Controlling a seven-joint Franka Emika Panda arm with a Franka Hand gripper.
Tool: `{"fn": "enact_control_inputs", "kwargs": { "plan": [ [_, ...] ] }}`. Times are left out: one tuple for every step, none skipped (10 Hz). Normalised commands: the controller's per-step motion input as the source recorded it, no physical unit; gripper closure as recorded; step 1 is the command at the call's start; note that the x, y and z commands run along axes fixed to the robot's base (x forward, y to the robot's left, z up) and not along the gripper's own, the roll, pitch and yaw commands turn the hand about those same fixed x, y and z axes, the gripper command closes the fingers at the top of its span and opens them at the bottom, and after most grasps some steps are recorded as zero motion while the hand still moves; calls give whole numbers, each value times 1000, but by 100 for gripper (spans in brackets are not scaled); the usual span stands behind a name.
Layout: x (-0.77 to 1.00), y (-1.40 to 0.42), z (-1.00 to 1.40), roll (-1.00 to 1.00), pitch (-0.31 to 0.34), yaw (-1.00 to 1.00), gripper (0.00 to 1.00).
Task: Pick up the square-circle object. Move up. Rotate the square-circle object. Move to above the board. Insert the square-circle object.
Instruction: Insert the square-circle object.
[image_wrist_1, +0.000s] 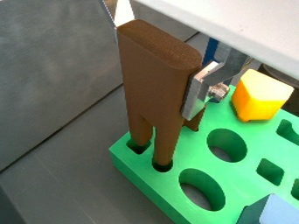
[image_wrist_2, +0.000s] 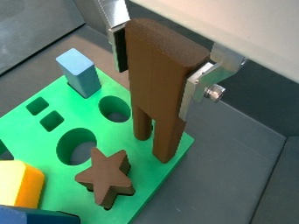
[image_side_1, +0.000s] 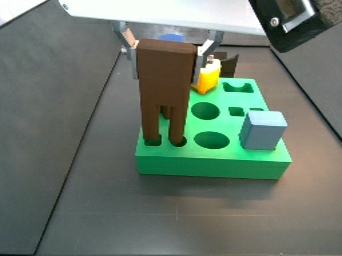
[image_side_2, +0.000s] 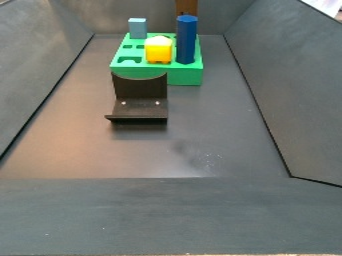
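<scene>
1. The tall dark brown rectangular block (image_side_1: 163, 90) is held upright over the left front corner of the thick bright green square board (image_side_1: 214, 162). Its lower end is split into two legs, and both wrist views show those legs just above holes at that corner of the board.
2. The gripper (image_side_1: 166, 48) is above that same corner of the board. It pinches the brown block near its top, with one flat silver finger (image_wrist_2: 201, 85) pressed to each narrow side.
3. Towards the middle of the board, just beside the block, round holes lie open in the top face.
4. A wrist view shows a short brown star-shaped peg (image_wrist_2: 105, 175) seated in the board, near the block's legs but apart from them.
5. A yellow block (image_side_1: 209, 76) stands at the back of the board, behind the gripper.
6. A light blue cube (image_side_1: 265, 129) stands at the right front corner of the board.
7. In a side view, the dark L-shaped fixture (image_side_2: 138, 100) rests on the floor just in front of the board.
</scene>
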Motion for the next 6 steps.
{"fn": "enact_control_inputs", "kwargs": {
  "plan": [
    [109,0,-194,-306,-106,0,100],
    [137,0,-254,-303,-136,0,100],
    [43,0,-291,-286,-179,0,100],
    [0,0,-363,-166,-149,34,100],
    [0,0,-583,-14,-134,140,100],
    [0,0,-749,40,-77,206,100]
  ]
}}
